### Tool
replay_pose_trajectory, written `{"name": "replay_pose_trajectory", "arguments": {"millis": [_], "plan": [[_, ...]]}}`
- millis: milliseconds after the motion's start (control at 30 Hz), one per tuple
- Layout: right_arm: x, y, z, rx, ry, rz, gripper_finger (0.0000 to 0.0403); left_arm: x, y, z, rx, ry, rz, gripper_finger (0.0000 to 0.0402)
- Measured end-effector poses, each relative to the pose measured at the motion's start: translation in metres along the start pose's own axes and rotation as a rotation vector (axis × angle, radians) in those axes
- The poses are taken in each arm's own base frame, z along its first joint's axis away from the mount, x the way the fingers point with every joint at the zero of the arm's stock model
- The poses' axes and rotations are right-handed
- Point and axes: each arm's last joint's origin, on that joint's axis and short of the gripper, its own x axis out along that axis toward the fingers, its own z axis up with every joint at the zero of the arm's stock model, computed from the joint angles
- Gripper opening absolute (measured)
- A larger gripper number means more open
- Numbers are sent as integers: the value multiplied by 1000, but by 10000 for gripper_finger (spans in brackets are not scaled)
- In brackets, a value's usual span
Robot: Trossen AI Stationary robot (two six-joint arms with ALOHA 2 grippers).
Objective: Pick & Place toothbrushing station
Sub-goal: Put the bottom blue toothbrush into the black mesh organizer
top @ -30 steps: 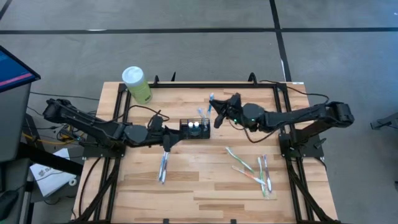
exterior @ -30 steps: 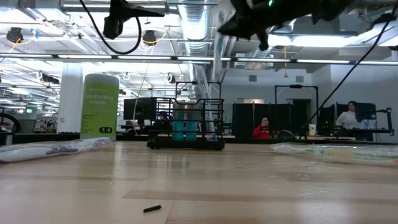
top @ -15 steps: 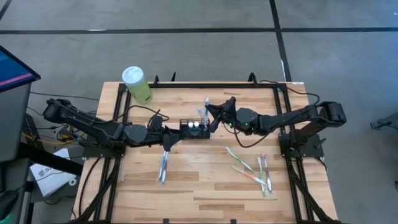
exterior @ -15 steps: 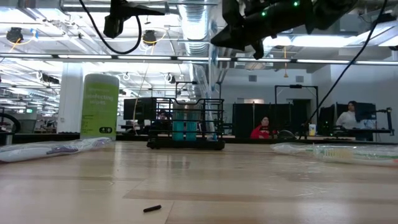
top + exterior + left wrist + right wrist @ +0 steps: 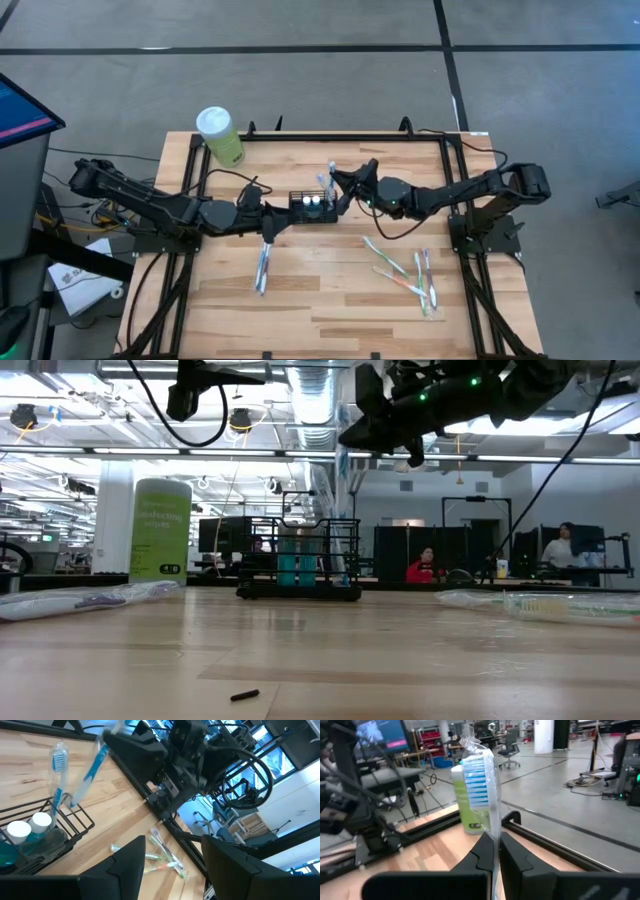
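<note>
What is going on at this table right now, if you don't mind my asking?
The right pincer is shut on a wrapped blue toothbrush, holding it just above the black wire caddy at mid-table. The left pincer sits open beside the caddy's left end. More wrapped toothbrushes lie on the table, and a green canister stands at the far left corner.

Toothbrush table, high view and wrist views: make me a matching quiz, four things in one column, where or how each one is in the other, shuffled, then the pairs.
Things:
1. green canister
2. black wire caddy
3. right gripper
4. loose wrapped toothbrushes

Places or states:
A. lying on both halves of the table, nearer the front edge
B. shut on a wrapped blue toothbrush
C. standing at the table's back left corner
D. mid-table, between the two arms, with bottles inside

Pairs: 1-C, 2-D, 3-B, 4-A
</note>
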Motion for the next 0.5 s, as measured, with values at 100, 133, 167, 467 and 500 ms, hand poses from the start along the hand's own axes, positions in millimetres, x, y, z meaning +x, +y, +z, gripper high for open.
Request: {"name": "replay_pose_trajectory", "arguments": {"millis": [100,133,167,467,500], "plan": [[0,0,0,-14,1,-19,4,0,0,0,1,0,0,190],[0,-1,-1,-15,2,-22,4,0,0,0,1,0,0,190],[0,-1,-1,-19,7,-25,4,0,0,0,1,0,0,190],[11,7,-36,-29,59,-38,4,0,0,0,0,0,0,190],[11,9,-38,-22,50,-33,4,0,0,0,1,0,0,190]]}}
